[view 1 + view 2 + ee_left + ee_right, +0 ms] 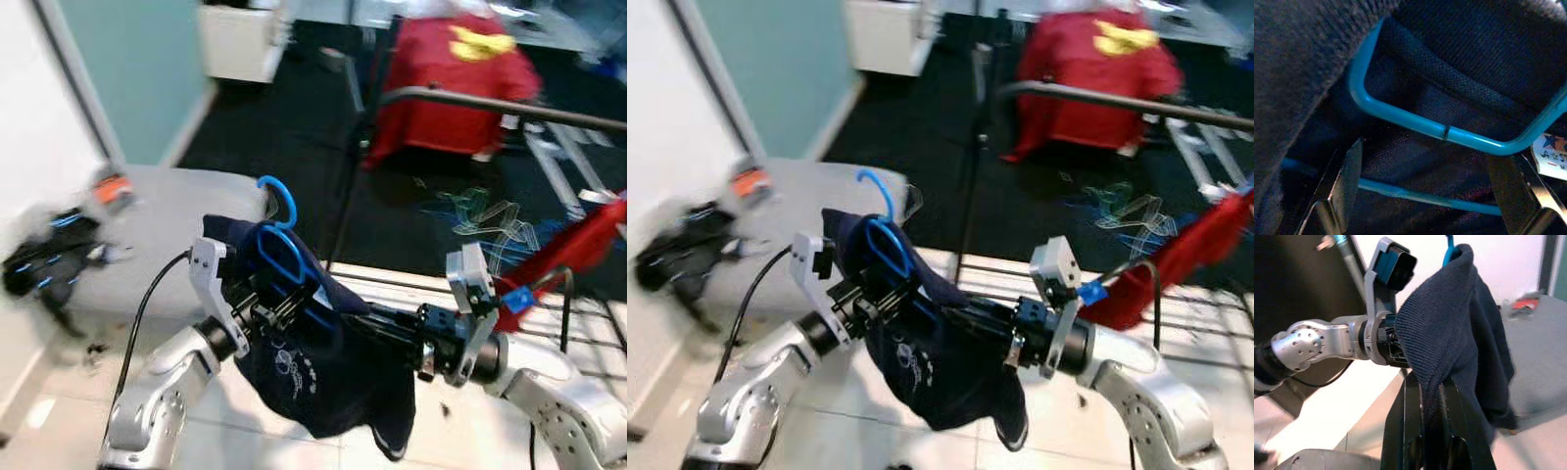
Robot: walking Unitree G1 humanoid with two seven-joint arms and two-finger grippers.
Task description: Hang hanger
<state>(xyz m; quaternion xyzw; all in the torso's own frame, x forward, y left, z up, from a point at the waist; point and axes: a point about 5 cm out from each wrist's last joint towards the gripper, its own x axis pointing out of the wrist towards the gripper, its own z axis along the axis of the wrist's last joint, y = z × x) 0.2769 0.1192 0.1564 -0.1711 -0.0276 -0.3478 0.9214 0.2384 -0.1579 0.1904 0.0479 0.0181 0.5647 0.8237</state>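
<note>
At centre frame in my head view, both my arms meet on a blue hanger (279, 240) draped with a dark navy garment (323, 372). My left end effector (1425, 181) stands parted, fingers (1347, 176) either side of the hanger's lower bar. My right end effector (1432, 396) is pinched closed on the garment's fabric. A dark rail (490, 103) crosses the upper right.
</note>
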